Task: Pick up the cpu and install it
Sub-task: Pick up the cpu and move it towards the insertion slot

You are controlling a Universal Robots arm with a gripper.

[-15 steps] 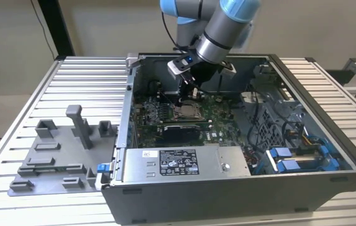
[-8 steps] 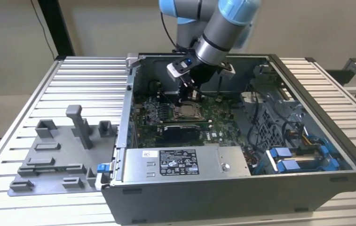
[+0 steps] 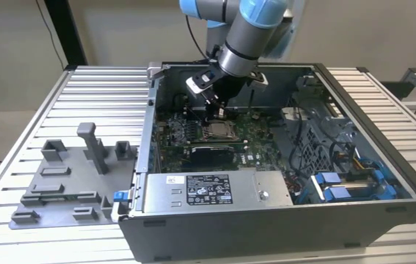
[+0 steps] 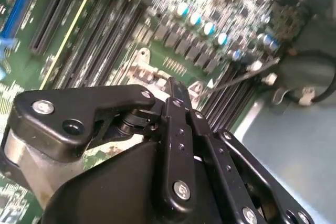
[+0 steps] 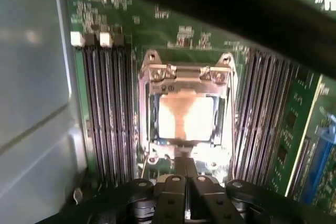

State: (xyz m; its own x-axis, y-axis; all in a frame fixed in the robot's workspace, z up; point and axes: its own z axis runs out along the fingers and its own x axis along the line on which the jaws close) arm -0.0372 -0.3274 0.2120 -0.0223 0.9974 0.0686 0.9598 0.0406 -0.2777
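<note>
Claw (image 5: 186, 162) hangs pinched narrow and empty just above the cpu (image 5: 186, 118) lying in its socket frame (image 5: 145, 103).

- The cpu (image 5: 186, 118) is showing a pale silver metal top, smooth and shining in the light.
- The socket frame (image 5: 185, 74) is looking like bare, shiny metal.
- The board (image 5: 173, 30) is looking green and glossy, with dark plastic slots (image 5: 107, 114).
- The tool (image 5: 186, 169) is looking black and matt, with small shiny metal screws glinting on it.
- The arm (image 3: 240, 52) is showing smooth silver metal and blue plastic covers.
- The computer case (image 3: 281, 231) is looking like dark grey matt metal.
- The power box (image 3: 266, 187) is showing dull bare metal and a paper sticker.
- The desk (image 3: 98, 93) is showing ribbed silver metal.
- The fixture blocks (image 3: 68, 181) are looking like grey matt plastic.
</note>
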